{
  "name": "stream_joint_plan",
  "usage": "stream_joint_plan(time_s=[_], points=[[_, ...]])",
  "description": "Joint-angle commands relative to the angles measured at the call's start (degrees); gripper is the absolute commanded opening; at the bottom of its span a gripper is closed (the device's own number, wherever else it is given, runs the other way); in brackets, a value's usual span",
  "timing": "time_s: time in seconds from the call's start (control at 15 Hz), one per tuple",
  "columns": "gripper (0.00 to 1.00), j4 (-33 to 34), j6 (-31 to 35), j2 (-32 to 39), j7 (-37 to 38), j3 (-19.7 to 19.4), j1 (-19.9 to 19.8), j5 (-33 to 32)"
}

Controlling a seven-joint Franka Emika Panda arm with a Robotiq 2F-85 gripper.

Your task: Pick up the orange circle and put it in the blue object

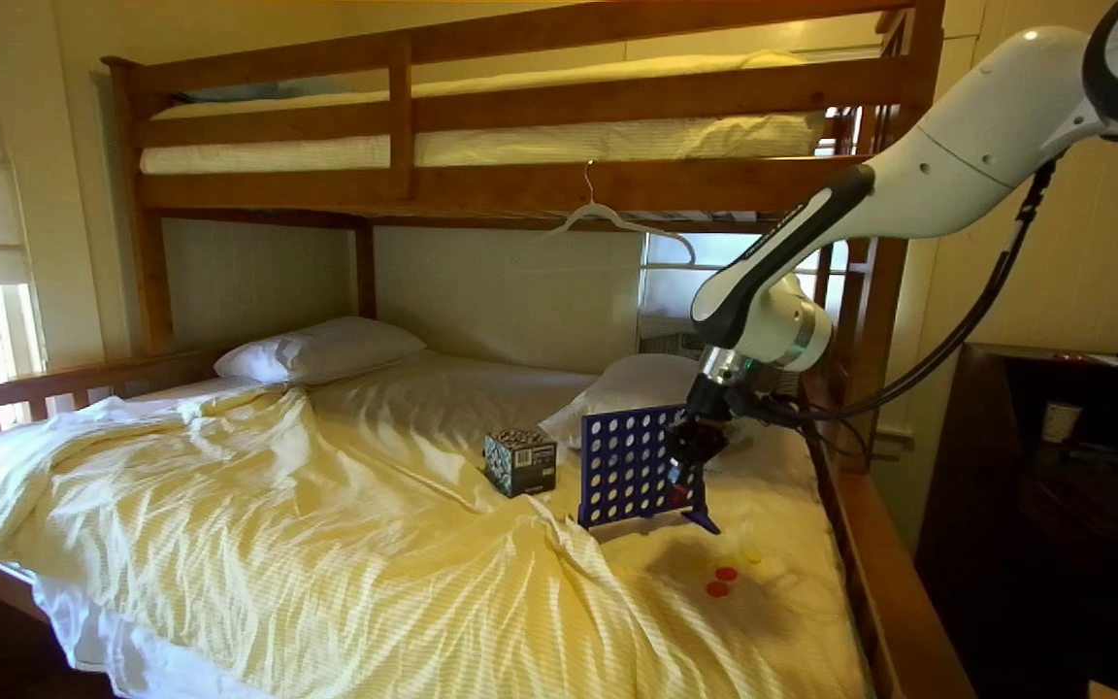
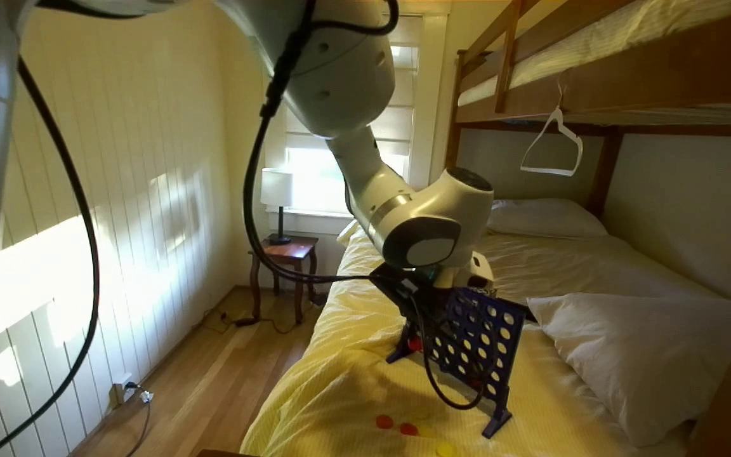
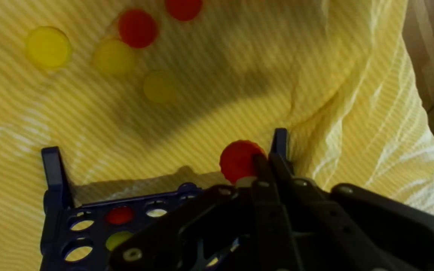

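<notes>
Transport seems to be the step, my tool (image 3: 269,160) clamped on the orange circle (image 3: 239,161) just beside the blue grid (image 1: 621,470) and below its top edge, so next I likely need to lift clear of that edge and align over a column.

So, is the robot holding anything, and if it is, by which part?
Yes: the tool has a red disc pinched by one edge, with most of its flat face sticking out.
</notes>
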Motion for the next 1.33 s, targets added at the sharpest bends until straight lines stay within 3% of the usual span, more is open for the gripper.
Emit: stream_joint_plan(time_s=[0.0,0.33,0.4,1.27], points=[[0.01,-2.50,0.31,-4.81,-5.05,0.72,-0.90,13.39],[0.01,-2.72,0.06,-7.84,-12.42,-2.32,0.67,30.65],[0.01,-2.83,0.41,-8.14,-13.58,-0.74,-1.30,33.18],[0.01,-5.70,0.36,-11.91,-26.36,-2.40,-4.59,65.62]])
